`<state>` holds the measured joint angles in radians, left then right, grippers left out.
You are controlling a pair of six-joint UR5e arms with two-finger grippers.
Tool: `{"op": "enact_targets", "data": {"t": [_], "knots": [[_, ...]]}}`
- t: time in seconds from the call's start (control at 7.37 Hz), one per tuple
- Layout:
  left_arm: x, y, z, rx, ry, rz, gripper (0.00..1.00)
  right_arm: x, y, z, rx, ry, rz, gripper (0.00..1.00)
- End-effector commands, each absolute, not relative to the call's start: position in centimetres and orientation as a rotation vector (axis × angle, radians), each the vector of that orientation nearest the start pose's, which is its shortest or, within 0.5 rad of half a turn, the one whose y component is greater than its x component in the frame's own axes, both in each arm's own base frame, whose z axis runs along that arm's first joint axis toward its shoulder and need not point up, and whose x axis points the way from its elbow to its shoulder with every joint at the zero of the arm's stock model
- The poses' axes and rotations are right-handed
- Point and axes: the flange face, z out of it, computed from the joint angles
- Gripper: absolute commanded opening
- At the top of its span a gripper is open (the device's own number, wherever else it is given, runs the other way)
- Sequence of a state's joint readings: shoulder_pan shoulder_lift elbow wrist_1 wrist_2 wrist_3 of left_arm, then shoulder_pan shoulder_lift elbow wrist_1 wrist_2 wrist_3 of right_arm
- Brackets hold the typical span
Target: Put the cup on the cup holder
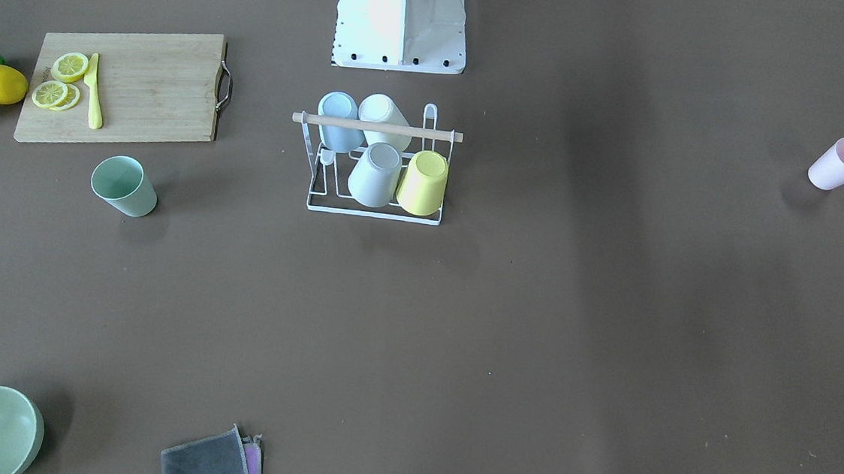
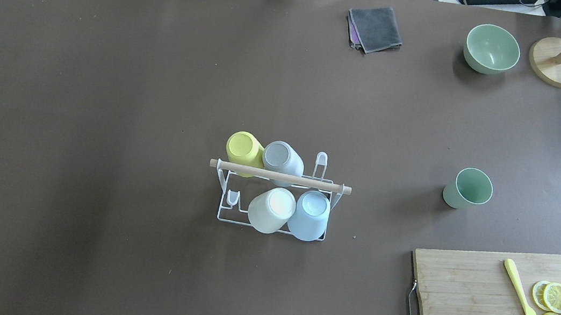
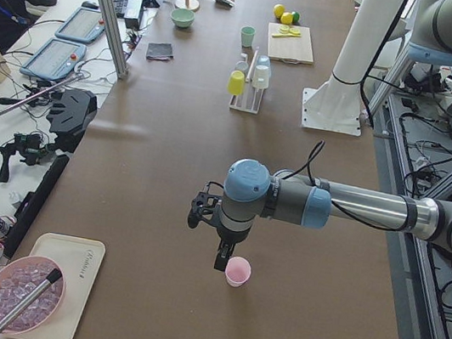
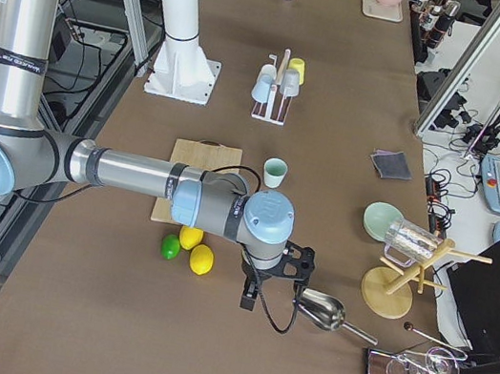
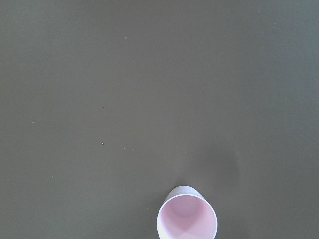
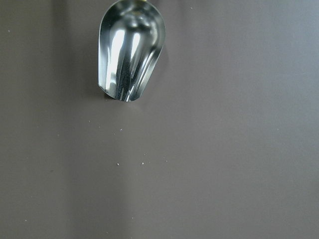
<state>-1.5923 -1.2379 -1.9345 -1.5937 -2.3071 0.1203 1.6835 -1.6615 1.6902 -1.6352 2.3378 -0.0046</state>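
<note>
The cup holder [image 2: 280,177] stood mid-table, toward the robot's edge, with four cups [image 2: 272,209] upturned on its prongs. The overhead view missed the pink cup [image 1: 842,163], which the front-facing view showed mouth-up near the table's end on the robot's left. Only the side views caught the left pincer [image 3: 221,260], close by that cup, and the right pincer [image 4: 249,299]. I could not tell whether either was clenched or released.
</note>
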Motion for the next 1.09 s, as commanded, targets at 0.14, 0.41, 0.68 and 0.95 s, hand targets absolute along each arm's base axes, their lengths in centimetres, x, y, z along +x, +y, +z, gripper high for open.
{"op": "enact_targets", "data": {"t": [0.14,0.41,0.68,0.95], "knots": [[-7.5,-35.5,61.8,0.109,0.729,0.111,0.99,11.5,-44.4,64.7,0.018,-0.768,0.112,1.0],[-7.4,-36.2,63.3,0.089,0.724,0.114,0.99,11.5,-44.7,64.5,0.023,-0.764,0.107,1.0],[-7.5,-36.5,63.4,0.104,0.725,0.115,0.99,11.6,-44.8,64.3,0.03,-0.753,0.1,1.0],[-7.6,-36.6,62.4,0.124,0.729,0.118,0.99,11.7,-44.7,64.4,0.028,-0.753,0.102,1.0]]}}
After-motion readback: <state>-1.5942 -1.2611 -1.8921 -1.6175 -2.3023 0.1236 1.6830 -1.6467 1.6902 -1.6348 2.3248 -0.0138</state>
